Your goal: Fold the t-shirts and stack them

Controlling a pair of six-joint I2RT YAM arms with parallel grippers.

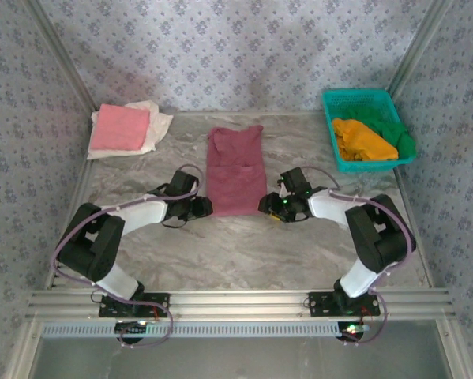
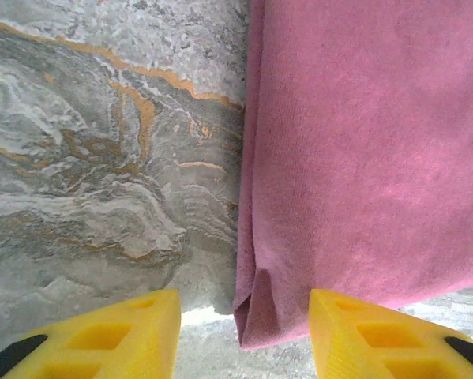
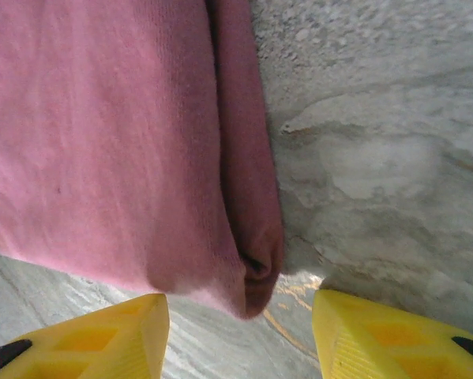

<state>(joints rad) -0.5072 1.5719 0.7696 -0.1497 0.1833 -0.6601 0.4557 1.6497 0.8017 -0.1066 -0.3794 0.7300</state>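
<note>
The marble table (image 1: 244, 253) bears a maroon t-shirt (image 1: 236, 170), a cream t-shirt (image 1: 159, 126) and a teal basket (image 1: 358, 94).

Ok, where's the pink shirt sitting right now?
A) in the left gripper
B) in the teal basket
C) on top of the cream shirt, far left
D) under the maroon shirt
C: the pink shirt lies folded on the cream shirt at the far left, while the teal basket holds the orange shirt and the green shirt.
</note>
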